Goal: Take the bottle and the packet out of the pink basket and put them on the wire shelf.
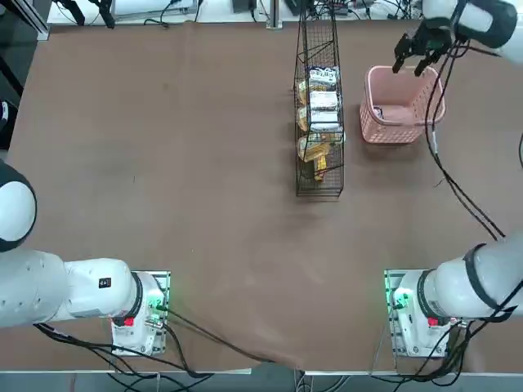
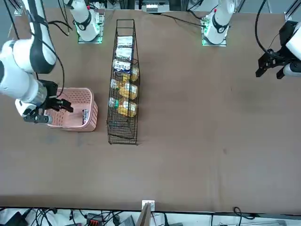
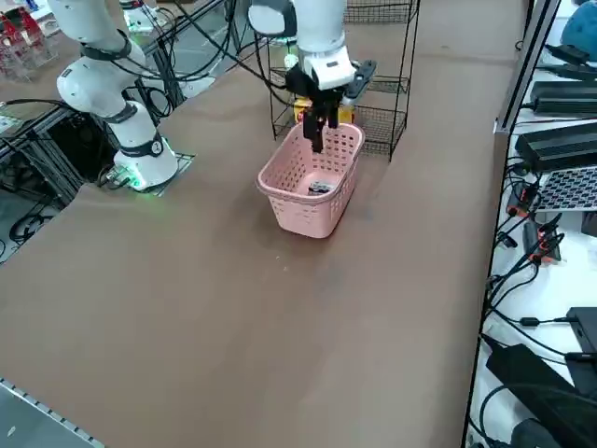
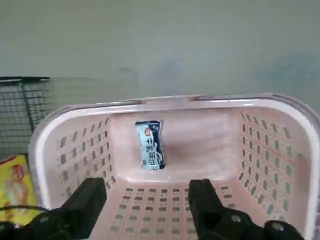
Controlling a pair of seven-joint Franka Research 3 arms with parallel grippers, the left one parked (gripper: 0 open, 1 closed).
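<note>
Packet (image 4: 150, 145) lies inside the pink basket (image 4: 227, 145), flat on its floor near one wall, dark print showing. Right gripper (image 4: 147, 205) open, nothing between its fingers, over the basket. Wire shelf (image 1: 319, 122) stands on the bench (image 1: 188, 163) just beside the basket, white and yellow packs in it.

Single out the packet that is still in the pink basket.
The small white packet with dark print, lying on the basket's floor; the other packets sit in the wire shelf.
</note>
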